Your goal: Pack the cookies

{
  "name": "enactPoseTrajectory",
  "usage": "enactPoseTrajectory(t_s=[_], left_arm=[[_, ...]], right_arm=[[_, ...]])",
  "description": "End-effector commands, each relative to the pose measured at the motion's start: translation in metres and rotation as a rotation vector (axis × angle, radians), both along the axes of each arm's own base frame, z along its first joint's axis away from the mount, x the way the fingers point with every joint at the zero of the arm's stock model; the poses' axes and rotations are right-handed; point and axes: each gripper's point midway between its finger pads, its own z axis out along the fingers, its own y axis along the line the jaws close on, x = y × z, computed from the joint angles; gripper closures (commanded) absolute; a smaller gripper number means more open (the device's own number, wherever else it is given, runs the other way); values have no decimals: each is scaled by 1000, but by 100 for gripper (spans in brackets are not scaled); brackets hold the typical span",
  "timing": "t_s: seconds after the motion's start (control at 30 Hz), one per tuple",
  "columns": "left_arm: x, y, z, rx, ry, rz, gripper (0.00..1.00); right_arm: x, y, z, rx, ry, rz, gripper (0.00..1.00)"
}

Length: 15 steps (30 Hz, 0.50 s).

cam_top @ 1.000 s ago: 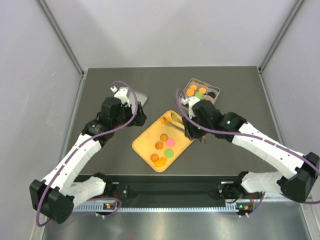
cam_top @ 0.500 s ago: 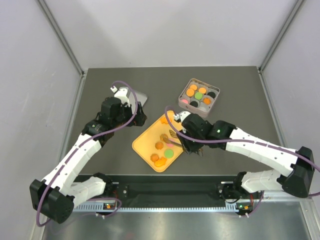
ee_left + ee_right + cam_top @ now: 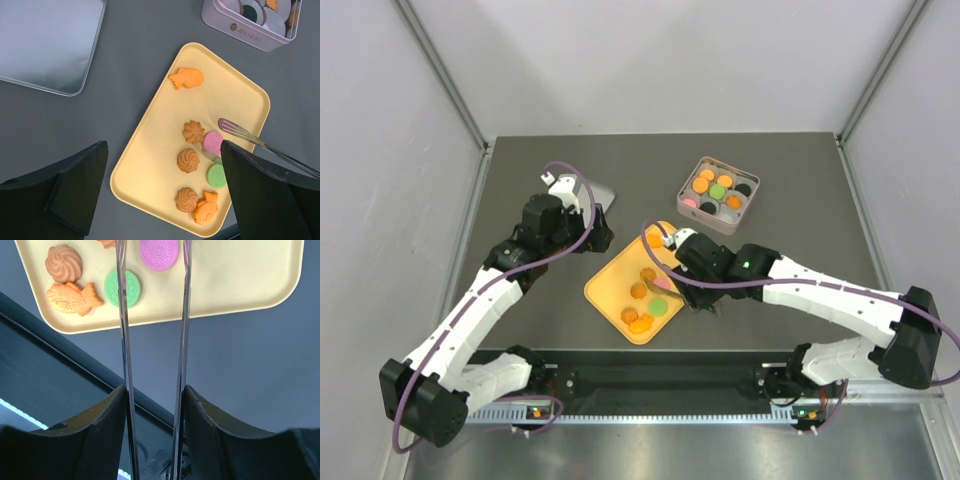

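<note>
Table: dark grey table [image 3: 800, 160] between pale walls.
Packed: several cookies [image 3: 701, 184] sat in the tin [image 3: 250, 36].
Remaining: seven lay on the tray [image 3: 220, 90].
Right claw [image 3: 152, 395]: clamped on tongs [image 3: 122, 340], whose tips flanked the pink cookie [image 3: 213, 142].
Left claw [image 3: 164, 150]: wide open, empty.

The tray [image 3: 607, 292] lies mid-tabletop [image 3: 800, 170] with seven cookies [image 3: 188, 160] on it, one apart at its far end. The tin [image 3: 250, 36] sits behind and right of the tray, with other cookies in its compartments. The lid [image 3: 603, 193] lies behind and left. Tongs [image 3: 240, 131] reach over the tray's right edge, their tips straddling one cookie.
</note>
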Motion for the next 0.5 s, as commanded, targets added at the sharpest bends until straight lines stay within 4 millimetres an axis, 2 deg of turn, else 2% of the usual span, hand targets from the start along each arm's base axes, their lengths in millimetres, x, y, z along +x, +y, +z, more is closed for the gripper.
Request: enactPoseTrajectory(t_s=[0.0,0.47], left_arm=[[3,-1,3,-13,-15,0,1],[3,-1,3,-13,-15,0,1]], right_arm=[[4,8,3,14,-35,-7,53],[0,10,-5,-18,-24,8,53]])
